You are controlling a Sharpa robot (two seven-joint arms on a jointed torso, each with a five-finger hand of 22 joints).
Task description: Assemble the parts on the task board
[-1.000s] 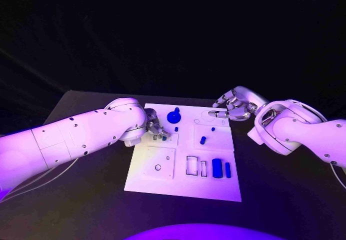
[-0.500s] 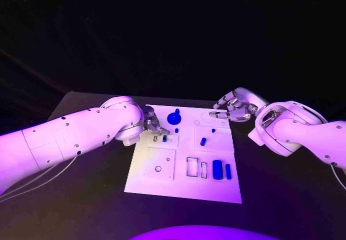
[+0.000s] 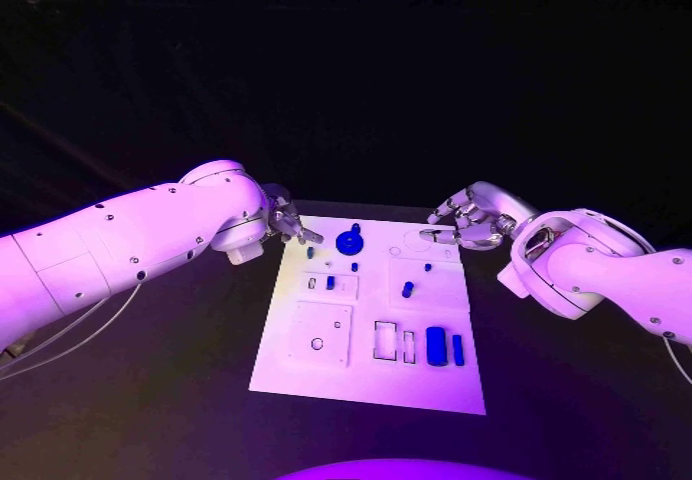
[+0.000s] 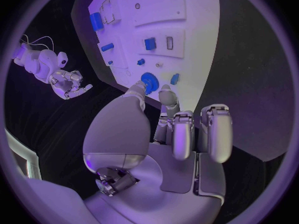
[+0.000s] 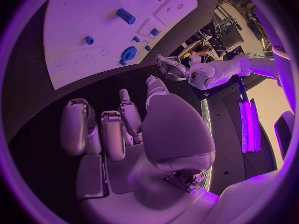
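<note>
Both hands are hovering off the far edge of the task board [image 3: 296, 372], holding nothing. Left hand [image 3: 284, 226] is hanging by the board's far left corner, fingers loosely curled; right hand [image 3: 464, 222] is waiting by the far right corner, fingers curled. Several blue parts are sitting on the white board: a round knobbed part [image 3: 349, 239] at the far end and a long block [image 3: 434, 345] lying lengthwise toward the robot. Empty outlines beside the block suggest assembly is unfinished.

Smooth matt white task board [image 3: 368, 375] — glossy blue plastic parts [image 3: 434, 345] — matt black table [image 3: 173, 400]
</note>
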